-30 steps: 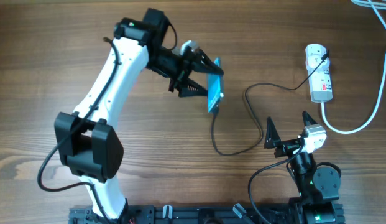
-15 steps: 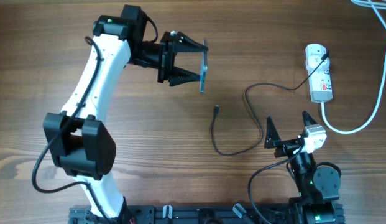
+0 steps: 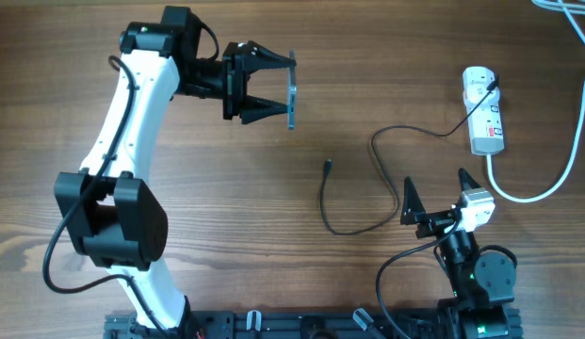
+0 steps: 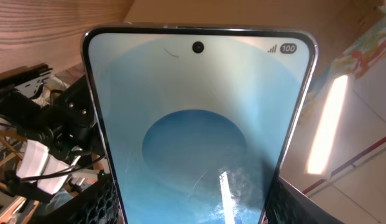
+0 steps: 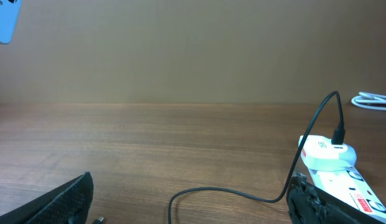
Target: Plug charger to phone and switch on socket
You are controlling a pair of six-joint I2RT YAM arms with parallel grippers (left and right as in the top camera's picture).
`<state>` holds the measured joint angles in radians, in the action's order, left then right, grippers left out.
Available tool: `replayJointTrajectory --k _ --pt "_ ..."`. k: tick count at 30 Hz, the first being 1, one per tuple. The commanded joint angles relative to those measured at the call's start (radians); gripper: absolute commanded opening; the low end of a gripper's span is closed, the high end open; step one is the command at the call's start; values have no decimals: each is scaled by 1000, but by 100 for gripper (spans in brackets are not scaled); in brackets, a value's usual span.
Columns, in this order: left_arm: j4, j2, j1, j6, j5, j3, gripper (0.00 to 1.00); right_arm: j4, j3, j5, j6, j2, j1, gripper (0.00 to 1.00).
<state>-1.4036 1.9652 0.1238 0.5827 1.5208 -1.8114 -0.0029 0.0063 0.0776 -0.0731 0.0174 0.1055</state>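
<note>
My left gripper (image 3: 290, 92) is shut on the phone (image 3: 291, 99) and holds it in the air over the far left-centre of the table, edge-on to the overhead camera. In the left wrist view the phone's cyan-blue screen (image 4: 199, 124) fills the frame between my fingers (image 4: 193, 211). The charger's black cable (image 3: 377, 141) runs from the white socket (image 3: 484, 122) to its small connector (image 3: 328, 168), which lies free on the table. My right gripper (image 3: 436, 193) is open and empty, near the front, with the cable (image 5: 242, 193) and socket (image 5: 332, 158) before it.
A thick white cord (image 3: 556, 179) loops from the socket along the right edge. The phone shows as a blue corner at the top left of the right wrist view (image 5: 3, 22). The table is brown wood.
My left arm has carried the phone up and to the left, away from the charger connector, and turned it edge-on. The connector now lies alone on the table. The right arm has not moved.
</note>
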Motion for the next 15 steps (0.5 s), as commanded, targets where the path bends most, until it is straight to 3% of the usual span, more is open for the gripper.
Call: replayJointTrajectory --k 1,15 --pt "-4 -37 -4 10 56 -23 57 3 -1 -13 14 -10 -5 100" --pt "-8 -37 -4 10 56 -23 56 3 -1 -13 14 -10 -5 100"
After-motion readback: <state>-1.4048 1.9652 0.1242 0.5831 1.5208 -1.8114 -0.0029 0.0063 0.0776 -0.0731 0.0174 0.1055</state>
